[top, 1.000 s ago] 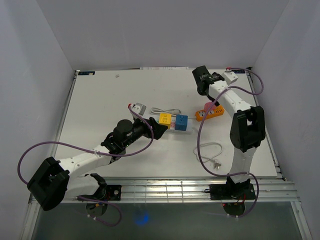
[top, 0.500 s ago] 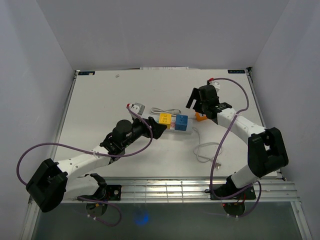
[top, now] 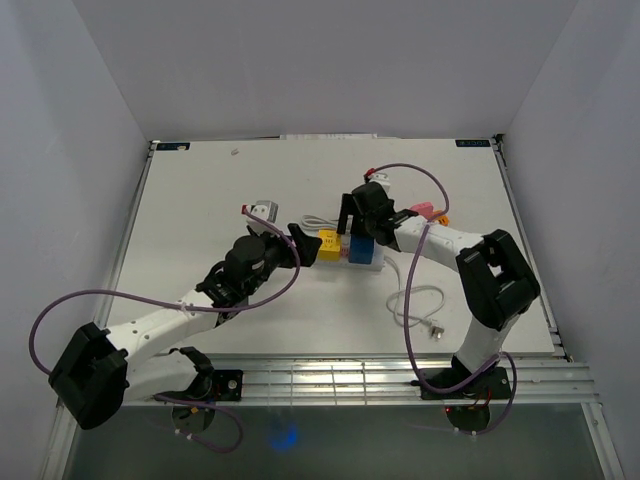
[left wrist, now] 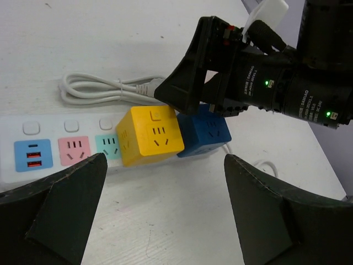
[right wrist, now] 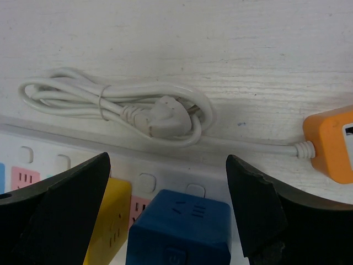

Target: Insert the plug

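A white power strip (top: 372,262) lies mid-table with a yellow cube adapter (top: 326,244) and a blue cube adapter (top: 362,250) plugged in. My right gripper (top: 354,226) is open and empty, just above and behind the blue cube (right wrist: 179,229). My left gripper (top: 299,240) is open and empty, just left of the yellow cube (left wrist: 151,135). In the left wrist view the strip (left wrist: 55,149) shows free sockets and the blue cube (left wrist: 204,131) sits under the right gripper. A bundled white cord with a plug (right wrist: 165,121) lies behind the strip (right wrist: 165,171).
An orange adapter (right wrist: 331,146) with a white cable sits right of the strip, mostly hidden in the top view. A loose white cable (top: 415,300) ending in a plug (top: 435,331) lies near the right arm's base. The table's side rails are far off.
My right arm has swung from near the orange adapter to over the blue cube. My left gripper has shifted slightly left and back beside the yellow cube.
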Controlling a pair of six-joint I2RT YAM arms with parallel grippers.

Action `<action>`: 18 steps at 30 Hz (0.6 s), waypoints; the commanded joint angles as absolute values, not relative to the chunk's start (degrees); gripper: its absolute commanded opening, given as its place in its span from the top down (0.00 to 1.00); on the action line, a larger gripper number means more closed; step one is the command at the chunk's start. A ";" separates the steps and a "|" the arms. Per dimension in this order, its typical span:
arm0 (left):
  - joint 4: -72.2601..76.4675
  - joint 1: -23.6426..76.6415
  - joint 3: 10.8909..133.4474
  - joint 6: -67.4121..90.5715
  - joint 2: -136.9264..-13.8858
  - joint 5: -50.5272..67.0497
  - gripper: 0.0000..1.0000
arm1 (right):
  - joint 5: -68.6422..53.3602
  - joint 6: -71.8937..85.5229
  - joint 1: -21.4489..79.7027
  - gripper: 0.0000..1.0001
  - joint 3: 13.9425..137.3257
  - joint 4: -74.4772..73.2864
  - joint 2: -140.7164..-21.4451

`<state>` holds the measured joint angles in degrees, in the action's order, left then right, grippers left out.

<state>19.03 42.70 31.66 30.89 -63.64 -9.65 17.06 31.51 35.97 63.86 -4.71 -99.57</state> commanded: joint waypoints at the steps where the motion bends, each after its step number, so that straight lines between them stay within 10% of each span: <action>1: 16.18 42.28 32.52 31.20 -58.46 -16.42 0.02 | 17.93 32.17 39.80 0.10 66.79 -5.37 -100.28; 18: 8.53 41.48 35.07 33.05 -58.27 -26.02 0.02 | 17.49 24.97 48.96 0.10 72.17 -5.98 -98.62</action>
